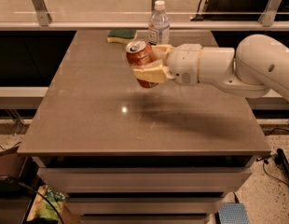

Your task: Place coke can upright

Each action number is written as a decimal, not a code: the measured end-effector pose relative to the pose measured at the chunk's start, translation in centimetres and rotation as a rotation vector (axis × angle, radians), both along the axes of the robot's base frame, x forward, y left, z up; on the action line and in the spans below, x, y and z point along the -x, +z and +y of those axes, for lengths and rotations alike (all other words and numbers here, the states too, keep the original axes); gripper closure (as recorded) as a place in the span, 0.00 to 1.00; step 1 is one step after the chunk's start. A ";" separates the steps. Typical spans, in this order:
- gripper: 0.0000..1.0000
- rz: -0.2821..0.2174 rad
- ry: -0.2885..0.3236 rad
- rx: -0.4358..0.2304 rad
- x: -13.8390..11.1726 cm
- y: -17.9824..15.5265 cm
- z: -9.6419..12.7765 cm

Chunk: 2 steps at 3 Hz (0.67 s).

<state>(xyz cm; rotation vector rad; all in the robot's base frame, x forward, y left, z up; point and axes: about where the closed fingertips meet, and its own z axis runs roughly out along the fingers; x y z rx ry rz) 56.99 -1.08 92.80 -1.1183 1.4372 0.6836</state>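
The coke can [141, 59], red-orange with a silver top and pull tab, is held in the air above the middle of the grey table [88, 120]. It stands nearly upright, its top tilted a little to the left. My gripper [151, 62] reaches in from the right on a white arm and is shut on the can, one cream finger [149, 73] across its front and the other behind it. The can's shadow falls on the table below and to the right.
A clear plastic water bottle [159, 24] with a white cap stands at the back of the table, just behind the can. A green and yellow sponge [121, 35] lies at the back, left of the bottle. A glass railing runs behind the table.
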 end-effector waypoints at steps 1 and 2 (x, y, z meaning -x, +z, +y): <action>1.00 -0.018 0.024 -0.046 -1.0 -0.6 0.3; 1.00 0.000 0.024 -0.086 -2.0 -1.8 0.0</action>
